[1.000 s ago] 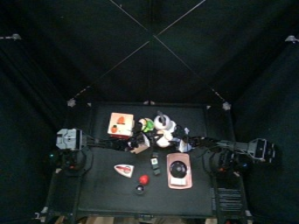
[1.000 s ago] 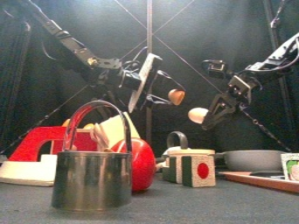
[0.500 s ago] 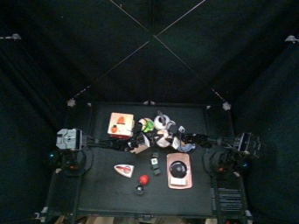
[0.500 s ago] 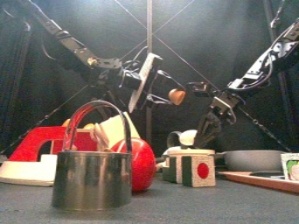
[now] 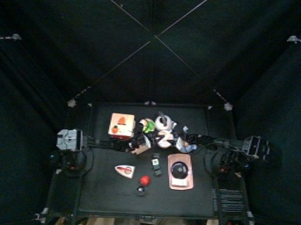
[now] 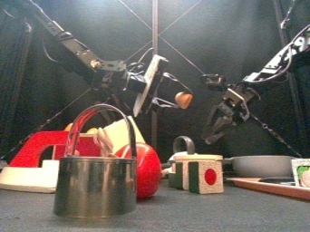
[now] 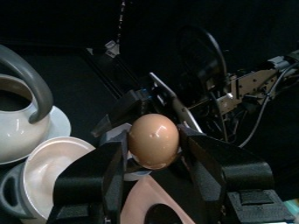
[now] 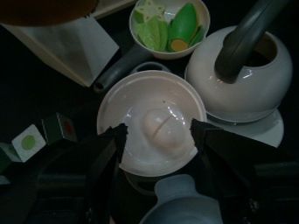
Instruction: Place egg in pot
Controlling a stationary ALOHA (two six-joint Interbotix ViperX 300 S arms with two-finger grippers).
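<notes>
My left gripper (image 6: 173, 93) is shut on a brown egg (image 6: 183, 99) and holds it high over the middle of the table; the left wrist view shows the egg (image 7: 153, 140) between the jaws. My right gripper (image 6: 222, 113) hangs open and empty to the right of it. In the right wrist view a white egg (image 8: 162, 129) lies in a white bowl (image 8: 122, 101) straight below that gripper (image 8: 163, 179). A steel pot (image 6: 97, 184) with a raised wire handle stands at the table's front, near the front camera.
A red apple (image 6: 148, 169) sits behind the steel pot. A white kettle (image 8: 246, 74), a small bowl of green vegetables (image 8: 170, 24), a green-and-red cube (image 6: 204, 173), a grey pan (image 6: 262, 165) and a red-and-white object (image 6: 31, 156) crowd the table.
My right gripper went down with the white egg, let it go in the white bowl and came back up empty. My left gripper with the brown egg has stayed put.
</notes>
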